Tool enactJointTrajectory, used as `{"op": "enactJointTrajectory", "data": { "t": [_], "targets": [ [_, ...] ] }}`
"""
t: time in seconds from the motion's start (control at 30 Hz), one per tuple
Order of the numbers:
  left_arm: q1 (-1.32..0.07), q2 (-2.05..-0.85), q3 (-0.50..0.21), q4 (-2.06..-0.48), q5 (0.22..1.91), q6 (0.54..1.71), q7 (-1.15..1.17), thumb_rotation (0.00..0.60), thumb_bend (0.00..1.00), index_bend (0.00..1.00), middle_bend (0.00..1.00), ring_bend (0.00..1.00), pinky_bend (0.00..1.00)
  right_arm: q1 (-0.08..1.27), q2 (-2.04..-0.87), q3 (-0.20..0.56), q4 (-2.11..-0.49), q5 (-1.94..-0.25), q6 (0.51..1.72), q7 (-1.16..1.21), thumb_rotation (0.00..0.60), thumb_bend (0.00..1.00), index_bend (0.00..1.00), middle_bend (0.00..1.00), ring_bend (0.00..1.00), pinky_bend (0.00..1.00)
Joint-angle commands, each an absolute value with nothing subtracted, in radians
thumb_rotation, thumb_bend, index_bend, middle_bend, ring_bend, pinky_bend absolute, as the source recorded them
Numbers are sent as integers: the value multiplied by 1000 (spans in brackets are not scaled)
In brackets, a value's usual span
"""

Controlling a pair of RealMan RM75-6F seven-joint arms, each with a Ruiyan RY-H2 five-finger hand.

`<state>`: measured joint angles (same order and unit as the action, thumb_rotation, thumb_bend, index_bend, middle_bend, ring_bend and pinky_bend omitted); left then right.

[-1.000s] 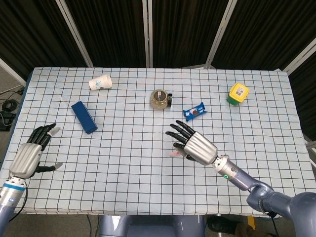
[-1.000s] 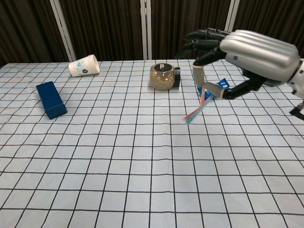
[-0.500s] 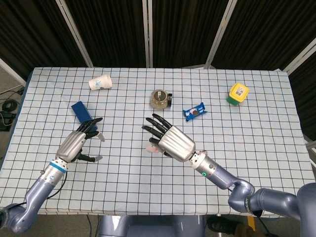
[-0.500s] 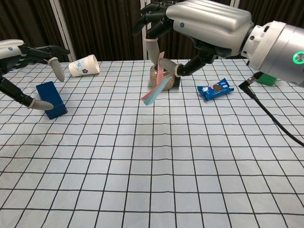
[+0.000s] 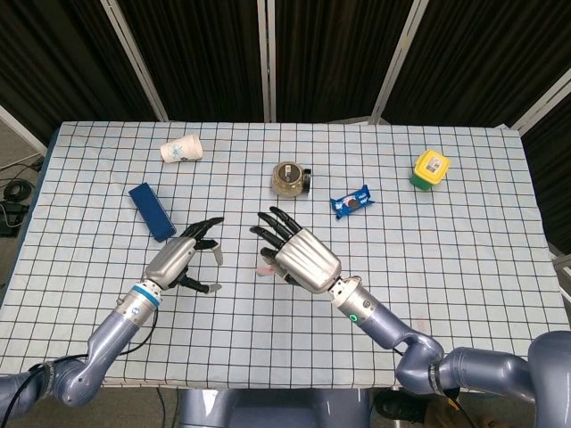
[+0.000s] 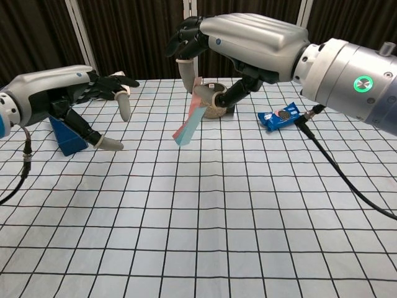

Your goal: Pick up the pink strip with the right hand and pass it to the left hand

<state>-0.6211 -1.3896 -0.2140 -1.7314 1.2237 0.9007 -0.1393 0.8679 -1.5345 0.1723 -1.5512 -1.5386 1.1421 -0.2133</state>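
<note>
My right hand (image 6: 248,43) (image 5: 302,254) hovers over the middle of the table and pinches the pink strip (image 6: 190,121) between thumb and a finger. The strip hangs down, pink with a blue face; in the head view only its tip (image 5: 265,268) shows under the hand. My left hand (image 6: 68,99) (image 5: 183,261) is held up just to the left of the strip, fingers spread and thumb apart, holding nothing. A short gap separates its fingertips from the strip.
On the checked tablecloth (image 5: 446,259) lie a blue box (image 5: 151,211), a tipped paper cup (image 5: 181,149), a glass jar (image 5: 288,176), a blue snack packet (image 5: 351,201) and a yellow-lidded green container (image 5: 430,168) at the far right.
My left hand has swung in from the table's left edge toward the centre. My right hand has carried the strip leftward to meet it.
</note>
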Motion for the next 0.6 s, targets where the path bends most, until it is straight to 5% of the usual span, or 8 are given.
{"op": "enactJointTrajectory", "data": {
  "t": [0.03, 0.6],
  "targets": [
    [-648, -1429, -220, -1757, 1158, 891, -79, 600, 0, 528, 0, 0, 0, 863, -1539, 183, -1568, -1516, 1134, -233, 600, 459, 739, 181, 0, 0],
    [-714, -1583, -252, -1755, 975, 944, 43, 600, 11, 539, 0, 0, 0, 852, -1528, 197, -1599, -1505, 1129, -228, 600, 459, 739, 187, 0, 0]
  ]
}}
